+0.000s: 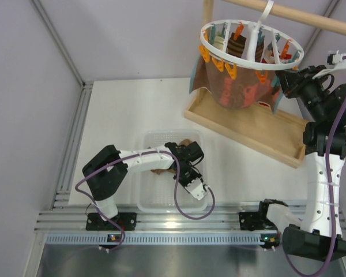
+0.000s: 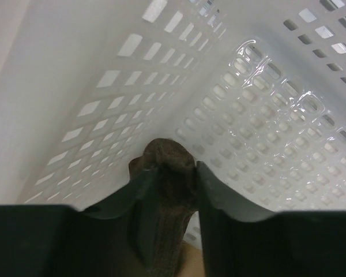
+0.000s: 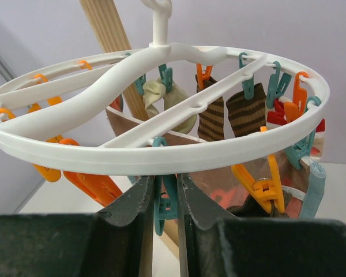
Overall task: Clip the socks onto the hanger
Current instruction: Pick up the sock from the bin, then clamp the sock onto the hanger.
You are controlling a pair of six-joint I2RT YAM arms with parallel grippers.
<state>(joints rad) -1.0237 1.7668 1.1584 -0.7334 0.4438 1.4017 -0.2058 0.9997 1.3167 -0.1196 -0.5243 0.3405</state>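
Note:
My left gripper (image 1: 183, 151) is down in the white basket (image 1: 147, 173), closing on a dark brown sock (image 2: 167, 196) between its jaws. Brown socks (image 1: 164, 169) lie in the basket beside it. The white round hanger (image 1: 251, 43) hangs from the wooden rod, with orange and teal pegs round its rim. Two striped brown socks (image 3: 230, 115) and a pale sock (image 3: 167, 107) hang clipped on it. My right gripper (image 3: 166, 190) is just under the hanger's near rim (image 3: 161, 153), shut on a teal peg (image 3: 165, 205).
A wooden frame with a tray base (image 1: 248, 130) and rod (image 1: 300, 16) stands at the back right. A large reddish-brown printed cloth (image 1: 236, 86) hangs under the hanger. Aluminium rails (image 1: 179, 222) run along the near edge.

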